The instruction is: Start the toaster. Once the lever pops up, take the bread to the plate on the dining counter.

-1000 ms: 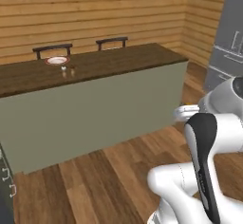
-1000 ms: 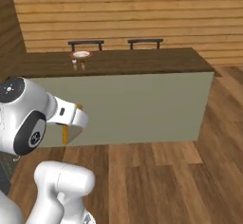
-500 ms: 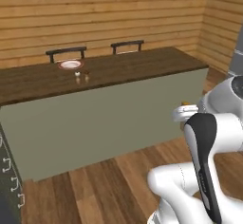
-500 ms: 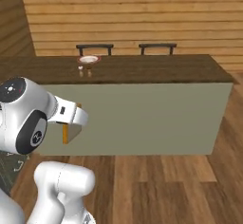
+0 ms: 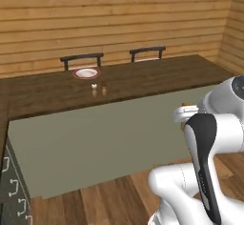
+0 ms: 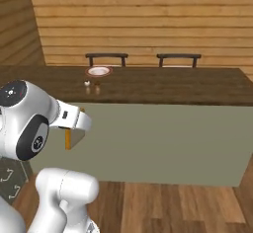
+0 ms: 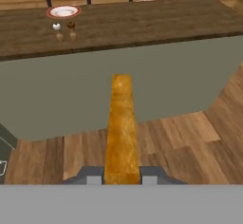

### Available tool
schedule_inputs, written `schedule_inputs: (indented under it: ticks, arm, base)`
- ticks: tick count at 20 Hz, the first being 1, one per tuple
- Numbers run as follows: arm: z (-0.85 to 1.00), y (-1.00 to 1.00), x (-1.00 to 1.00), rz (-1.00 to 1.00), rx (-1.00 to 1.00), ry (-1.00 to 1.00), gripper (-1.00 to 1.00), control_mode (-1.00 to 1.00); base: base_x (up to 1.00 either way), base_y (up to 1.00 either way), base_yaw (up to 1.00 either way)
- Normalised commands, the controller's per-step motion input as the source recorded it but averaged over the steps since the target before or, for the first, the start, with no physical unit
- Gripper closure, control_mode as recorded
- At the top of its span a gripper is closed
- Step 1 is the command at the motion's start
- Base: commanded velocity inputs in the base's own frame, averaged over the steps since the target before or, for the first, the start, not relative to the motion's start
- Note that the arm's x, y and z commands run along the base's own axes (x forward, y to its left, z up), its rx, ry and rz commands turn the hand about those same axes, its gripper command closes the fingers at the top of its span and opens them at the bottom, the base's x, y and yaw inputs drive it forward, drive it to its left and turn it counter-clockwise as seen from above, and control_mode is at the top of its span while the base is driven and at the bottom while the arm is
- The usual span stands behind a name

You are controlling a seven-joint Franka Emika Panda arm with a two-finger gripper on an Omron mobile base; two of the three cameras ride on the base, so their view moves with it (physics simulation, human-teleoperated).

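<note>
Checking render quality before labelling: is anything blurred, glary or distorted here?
Hand view: the bread looks foreshortened, edge-on. Left base view: the plate is small but sharp. Right base view: even, flat light, no glare on the dining counter.

We find no legible text, label, brand, number or sign in any of the three views.
</note>
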Motion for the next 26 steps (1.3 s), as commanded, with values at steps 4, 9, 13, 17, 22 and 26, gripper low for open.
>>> schedule_inputs:
  ticks: [4, 9, 13, 17, 22, 26]
  arm:
    - [0.00, 0.00, 0.00, 0.00, 0.00, 0.00, 1.00, 1.00]
    - [0.00, 0.00, 0.00, 0.00, 0.00, 0.00, 1.00, 1.00]
    - [0.00, 0.00, 0.00, 0.00, 0.00, 0.00, 1.00, 1.00]
    - [0.00, 0.00, 0.00, 0.00, 0.00, 0.00, 1.00, 1.00]
    - [0.00, 0.00, 0.00, 0.00, 0.00, 0.00, 1.00, 1.00]
    - [0.00, 0.00, 0.00, 0.00, 0.00, 0.00, 1.00, 1.00]
  base:
    - [0.77, -0.07, 0.19]
    - [0.87, -0.01, 0.18]
    - [0.80, 0.00, 0.15]
    - [0.71, 0.00, 0.15]
    - [0.34, 0.00, 0.21]
    - [0.47, 0.00, 0.17]
